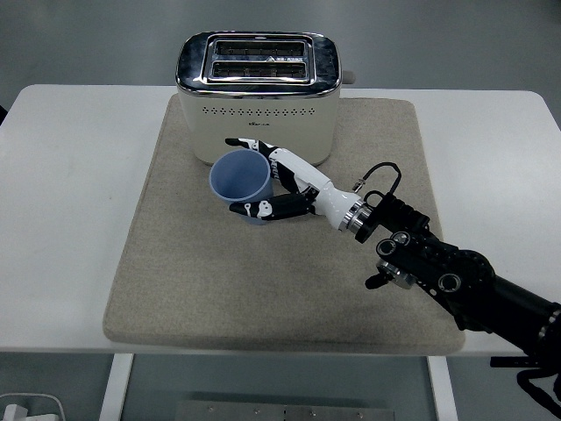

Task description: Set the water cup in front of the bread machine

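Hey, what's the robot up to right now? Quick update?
Right hand wrapped around blue cup, upright on the mat. Cup just in front of the toaster. Left arm out of view. Nothing in the way.

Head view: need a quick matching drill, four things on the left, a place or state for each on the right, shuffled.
Things:
1. water cup
2. bread machine
3. right hand
4. mat

Places or states:
A. lies flat on the white table, under everything else
B. stands at the mat's far edge, two empty slots on top
C. blue, upright, just in front of the cream appliance
D. fingers wrapped around the cup

Pairs: 1-C, 2-B, 3-D, 4-A
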{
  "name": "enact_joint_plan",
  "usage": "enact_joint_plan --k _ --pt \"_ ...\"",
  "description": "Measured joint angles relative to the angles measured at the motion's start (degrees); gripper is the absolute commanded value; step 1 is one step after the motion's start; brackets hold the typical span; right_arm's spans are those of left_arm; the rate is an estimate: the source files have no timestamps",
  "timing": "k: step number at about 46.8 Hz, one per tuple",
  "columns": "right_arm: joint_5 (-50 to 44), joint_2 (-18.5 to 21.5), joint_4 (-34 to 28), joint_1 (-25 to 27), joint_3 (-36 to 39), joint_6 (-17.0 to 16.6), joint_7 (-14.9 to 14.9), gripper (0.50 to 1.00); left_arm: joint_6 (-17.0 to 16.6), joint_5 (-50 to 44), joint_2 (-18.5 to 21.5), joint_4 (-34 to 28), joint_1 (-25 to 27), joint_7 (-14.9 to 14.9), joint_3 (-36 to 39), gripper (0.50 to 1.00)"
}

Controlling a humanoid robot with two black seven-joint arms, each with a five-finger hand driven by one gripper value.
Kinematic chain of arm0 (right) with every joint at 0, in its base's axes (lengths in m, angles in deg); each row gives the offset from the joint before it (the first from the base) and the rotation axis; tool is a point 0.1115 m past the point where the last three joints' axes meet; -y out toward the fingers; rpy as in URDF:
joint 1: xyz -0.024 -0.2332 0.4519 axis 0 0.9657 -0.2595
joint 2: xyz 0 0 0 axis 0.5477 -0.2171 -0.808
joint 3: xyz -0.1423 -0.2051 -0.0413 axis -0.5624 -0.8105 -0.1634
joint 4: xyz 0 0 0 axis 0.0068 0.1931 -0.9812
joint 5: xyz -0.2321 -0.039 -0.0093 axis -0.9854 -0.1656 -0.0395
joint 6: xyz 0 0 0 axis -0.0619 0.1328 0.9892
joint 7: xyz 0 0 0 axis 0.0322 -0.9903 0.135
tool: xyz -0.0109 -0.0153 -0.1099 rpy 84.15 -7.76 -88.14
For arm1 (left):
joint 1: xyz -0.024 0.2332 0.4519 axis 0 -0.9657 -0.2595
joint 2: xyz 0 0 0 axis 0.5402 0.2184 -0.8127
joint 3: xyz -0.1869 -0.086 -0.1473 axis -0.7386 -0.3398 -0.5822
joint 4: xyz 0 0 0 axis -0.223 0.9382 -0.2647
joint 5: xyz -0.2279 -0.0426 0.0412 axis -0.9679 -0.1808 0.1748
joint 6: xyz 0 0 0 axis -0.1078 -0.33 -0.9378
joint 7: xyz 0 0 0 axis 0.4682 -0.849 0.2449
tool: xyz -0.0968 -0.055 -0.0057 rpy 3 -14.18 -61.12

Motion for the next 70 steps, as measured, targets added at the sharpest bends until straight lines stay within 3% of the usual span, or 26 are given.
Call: enact_joint_plan --k 70 --pt "0.10 0.00 1.15 0.39 0.92 -0.01 0.00 0.926 0.00 0.00 0.00 0.00 0.00 0.00 0.00 1.000"
